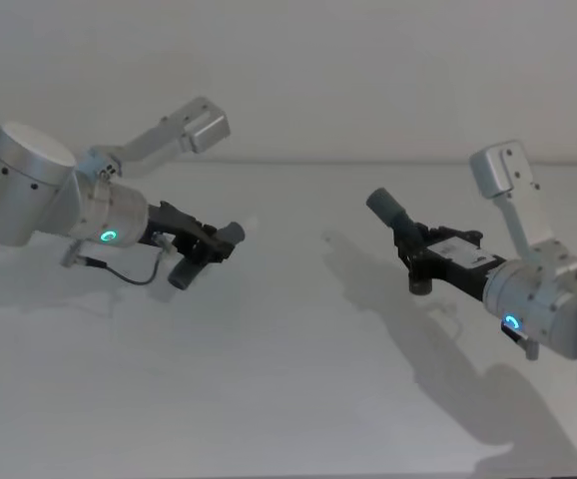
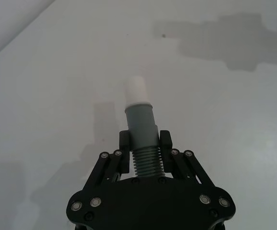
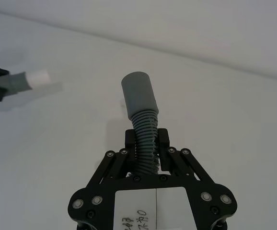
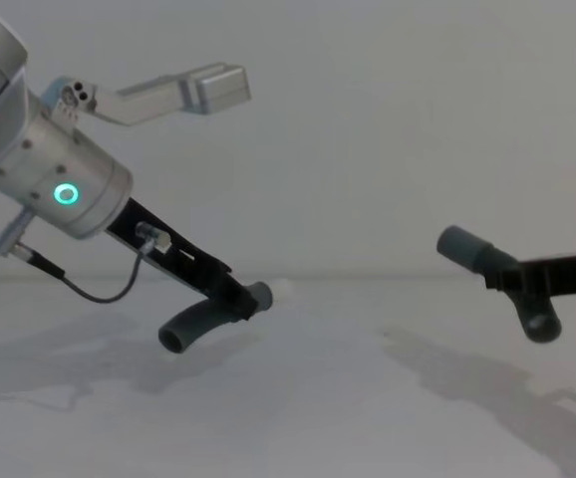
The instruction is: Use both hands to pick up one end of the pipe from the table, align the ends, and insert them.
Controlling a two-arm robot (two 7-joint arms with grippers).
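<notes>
Two robot arms reach in from the sides, each holding a short dark grey ribbed hose in the air above a white table (image 1: 288,414).

The left gripper (image 1: 212,244) sits on a silver wrist (image 1: 119,212) with a glowing green ring (image 1: 109,237). Its two black fingers (image 2: 124,140) pinch the left hose (image 2: 145,163) on the ribs, just where they meet the smooth cuff. Behind and below the jaws, the ribbed tail curves down to an open end, as the chest view shows. Past the fingertips the left cuff (image 2: 140,120) sticks straight out. A white tip (image 2: 137,90) stands out from the cuff's mouth.

The right gripper (image 1: 416,257) is likewise clamped on the ribs of the right hose (image 3: 145,129), one finger on each side. Below the jaws a short ribbed tail hangs down with its open end. Ahead of the fingertips the ribs bend slightly and end in the right cuff (image 3: 139,96), smooth and grey.

The two cuffs point roughly toward each other but are well apart, with open air between them. In the right wrist view, the left cuff and its white tip show far off beyond the right jaws.

Neither hose touches the table, and soft grey shadows of the arms lie on it below. At the far side the table meets a pale wall (image 1: 368,80).
</notes>
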